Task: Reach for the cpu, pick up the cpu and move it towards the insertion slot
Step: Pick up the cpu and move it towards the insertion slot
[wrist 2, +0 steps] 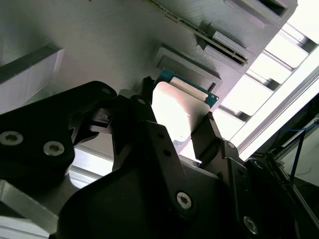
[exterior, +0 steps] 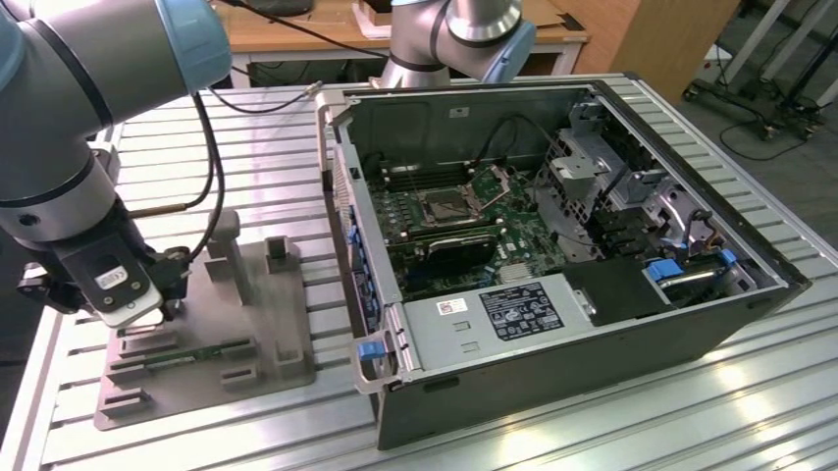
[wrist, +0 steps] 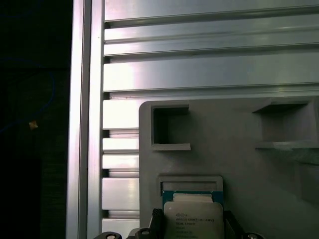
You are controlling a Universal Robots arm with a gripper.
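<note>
Your gripper [wrist 2: 177, 114] sat over the grey fixture [exterior: 282, 334], closed on the cpu [wrist: 193, 219]. The insertion slot [exterior: 445, 206] lay well apart, so the carry was not yet done.

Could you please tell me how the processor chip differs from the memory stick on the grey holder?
The processor chip is square with a pale metal top; the memory stick is long, narrow and green. The chip is at a square-framed recess by the edge of the grey holder; the stick lies between small blocks. Both are on that holder.
</note>
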